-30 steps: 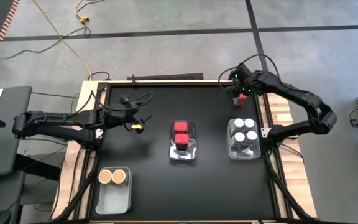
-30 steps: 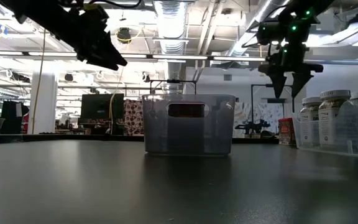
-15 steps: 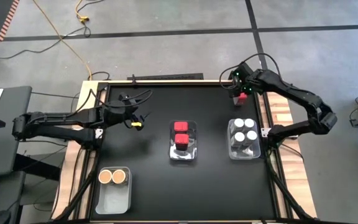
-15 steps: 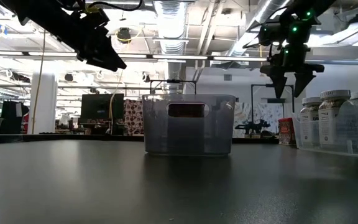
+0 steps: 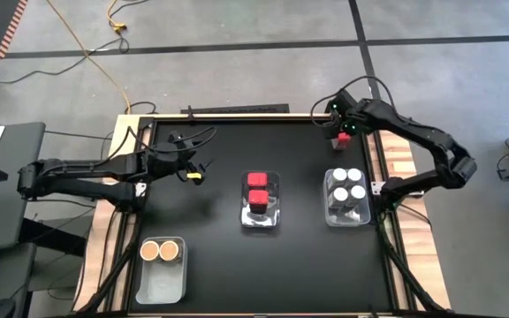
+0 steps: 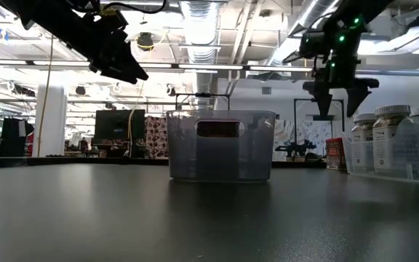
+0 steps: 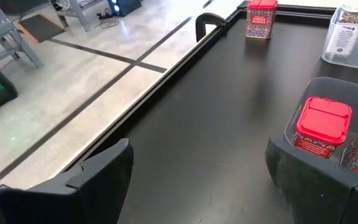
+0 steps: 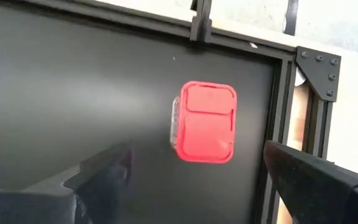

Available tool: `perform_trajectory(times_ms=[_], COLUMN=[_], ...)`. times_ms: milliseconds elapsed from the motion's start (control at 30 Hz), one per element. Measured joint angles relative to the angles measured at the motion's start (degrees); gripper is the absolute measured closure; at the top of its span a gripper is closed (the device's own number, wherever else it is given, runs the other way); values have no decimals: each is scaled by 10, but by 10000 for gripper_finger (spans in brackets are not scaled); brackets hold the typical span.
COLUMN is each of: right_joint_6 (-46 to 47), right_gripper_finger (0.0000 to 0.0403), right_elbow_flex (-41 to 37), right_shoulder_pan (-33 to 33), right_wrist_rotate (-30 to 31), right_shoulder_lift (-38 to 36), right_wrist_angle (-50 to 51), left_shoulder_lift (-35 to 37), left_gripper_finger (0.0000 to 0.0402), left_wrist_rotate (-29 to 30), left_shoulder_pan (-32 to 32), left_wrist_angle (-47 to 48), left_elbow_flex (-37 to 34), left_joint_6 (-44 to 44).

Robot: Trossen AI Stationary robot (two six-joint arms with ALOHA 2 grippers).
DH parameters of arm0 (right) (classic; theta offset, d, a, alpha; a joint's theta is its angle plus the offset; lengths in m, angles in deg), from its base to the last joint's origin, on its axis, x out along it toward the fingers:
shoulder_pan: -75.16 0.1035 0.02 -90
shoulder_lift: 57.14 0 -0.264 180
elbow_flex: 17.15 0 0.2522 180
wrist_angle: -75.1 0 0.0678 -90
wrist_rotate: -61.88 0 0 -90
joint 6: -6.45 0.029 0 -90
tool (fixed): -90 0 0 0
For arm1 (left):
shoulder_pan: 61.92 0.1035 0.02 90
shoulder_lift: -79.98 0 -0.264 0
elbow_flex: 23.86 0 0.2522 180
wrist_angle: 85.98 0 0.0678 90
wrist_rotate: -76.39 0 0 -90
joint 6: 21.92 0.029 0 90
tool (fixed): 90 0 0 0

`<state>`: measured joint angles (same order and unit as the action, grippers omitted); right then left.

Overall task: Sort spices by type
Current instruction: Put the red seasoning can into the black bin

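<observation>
Right gripper (image 8: 191, 180) spread wide above 1 red spice tin (image 8: 207, 122), fingers apart, not touching it, left gripper (image 7: 197, 174) open too.

Overhead, table-level, two wrist views

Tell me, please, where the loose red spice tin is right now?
The red tin stands alone at the table's far right corner, directly under the open right gripper, behind the bin of white-lidded jars.
</observation>
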<state>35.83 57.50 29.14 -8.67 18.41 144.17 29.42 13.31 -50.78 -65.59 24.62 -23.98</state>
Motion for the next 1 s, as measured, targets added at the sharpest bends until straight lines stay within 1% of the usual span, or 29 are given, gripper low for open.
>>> perform_trajectory(times_ms=[167, 300, 367, 467, 567, 700, 800, 1000], right_joint_6=[-27, -44, -55, -59, -66, -74, -82, -89], right_gripper_finger=[17, 17, 17, 17, 24, 52, 85, 156], right_elbow_flex=[0, 0, 0, 0, 0, 0, 0, 0], right_shoulder_pan=[-32, -55, -66, -82, -93, -100, -100, -98], right_wrist_rotate=[0, -2, -17, -25, -52, -65, -74, -77], right_shoulder_lift=[52, 83, 94, 109, 123, 142, 154, 164], right_wrist_angle=[-5, -29, -41, -43, -41, -40, -40, -39], left_shoulder_lift=[0, 0, 0, 0, 0, 0, 0, 0], left_gripper_finger=[52, 52, 52, 52, 52, 52, 52, 52], left_wrist_rotate=[0, 0, 0, 0, 0, 0, 0, 0], left_shoulder_pan=[0, 0, 0, 0, 0, 0, 0, 0], left_wrist_angle=[0, 1, 2, 3, 3, 3, 3, 3], left_elbow_flex=[0, 0, 0, 0, 0, 0, 0, 0], left_joint_6=[-3, -3, -3, -3, -3, -1, 0, -48])
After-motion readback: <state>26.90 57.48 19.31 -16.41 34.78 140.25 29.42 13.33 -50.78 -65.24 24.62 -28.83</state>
